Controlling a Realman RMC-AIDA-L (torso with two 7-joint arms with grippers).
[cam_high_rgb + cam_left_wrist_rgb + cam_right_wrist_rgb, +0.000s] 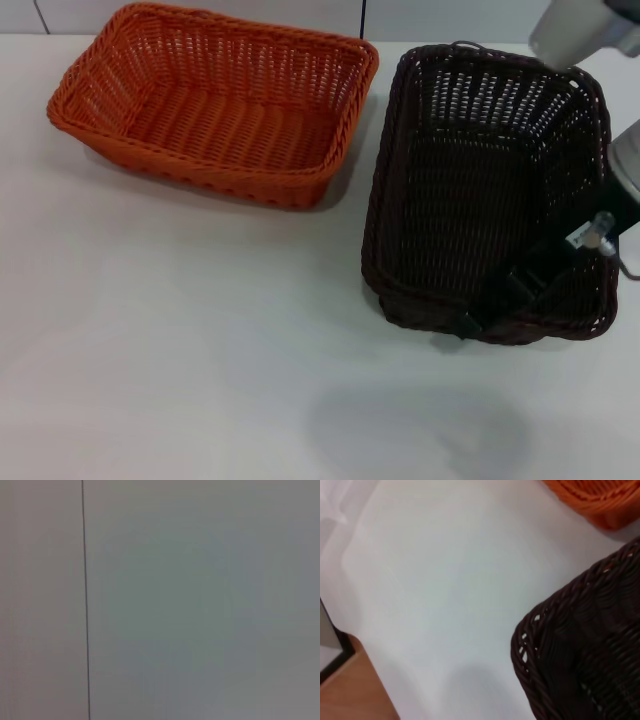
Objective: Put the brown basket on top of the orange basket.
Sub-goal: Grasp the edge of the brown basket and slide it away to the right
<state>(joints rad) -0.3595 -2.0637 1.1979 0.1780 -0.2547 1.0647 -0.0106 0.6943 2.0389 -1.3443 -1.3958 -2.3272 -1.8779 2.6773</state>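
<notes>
The orange basket [215, 100] stands on the white table at the back left, open side up and empty. The brown basket [480, 190] stands to its right, a small gap apart. My right arm reaches in from the right, and my right gripper [492, 305] straddles the brown basket's near rim, one finger inside and one outside, open around the wall. The right wrist view shows a corner of the brown basket [580, 655] and an edge of the orange basket [600, 500]. My left gripper is out of view.
The white table [200, 350] spreads out in front of both baskets. A wooden edge [355, 690] shows beyond the table's side in the right wrist view. The left wrist view shows only a plain pale surface with a thin dark line [86, 600].
</notes>
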